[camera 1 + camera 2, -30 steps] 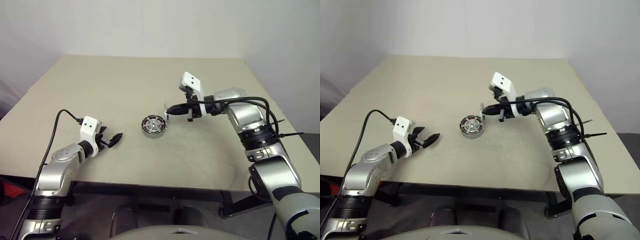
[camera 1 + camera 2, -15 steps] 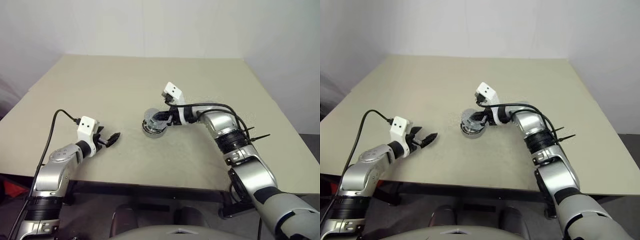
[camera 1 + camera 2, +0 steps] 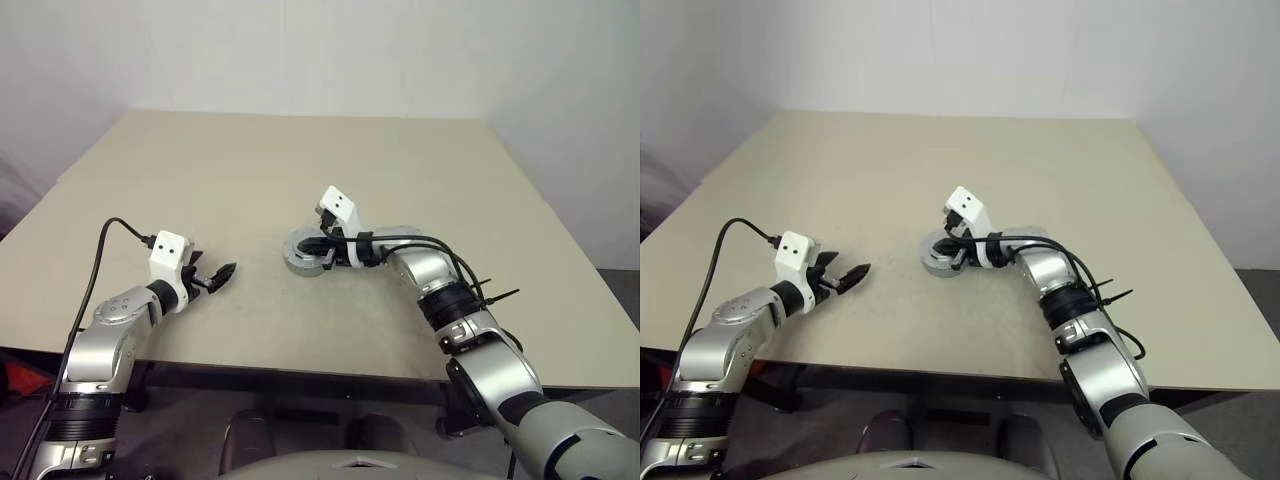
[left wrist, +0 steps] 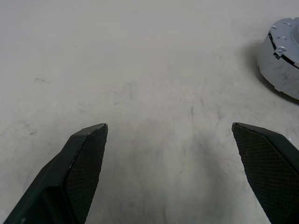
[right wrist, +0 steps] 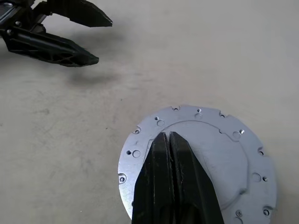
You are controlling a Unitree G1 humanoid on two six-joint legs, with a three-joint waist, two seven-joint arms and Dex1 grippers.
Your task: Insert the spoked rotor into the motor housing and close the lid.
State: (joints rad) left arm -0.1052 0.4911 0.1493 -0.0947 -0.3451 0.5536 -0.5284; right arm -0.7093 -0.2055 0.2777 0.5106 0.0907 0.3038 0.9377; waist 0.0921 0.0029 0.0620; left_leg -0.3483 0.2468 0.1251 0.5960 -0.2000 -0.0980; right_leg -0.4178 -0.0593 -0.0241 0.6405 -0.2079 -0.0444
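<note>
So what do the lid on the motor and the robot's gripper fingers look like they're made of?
The lid looks like metal: matte silver-grey, flat, with small drilled holes. The right gripper fingers look like hard black plastic or composite with a faint sheen; a left gripper finger shows fine mesh texture, perhaps rubbery.

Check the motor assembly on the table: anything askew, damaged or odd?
Nothing stands out. The lid lies flat on the motor housing, no gap or tilt visible. The right hand, shut, rests its tips on the lid. The left hand is open, apart from the assembly.
</note>
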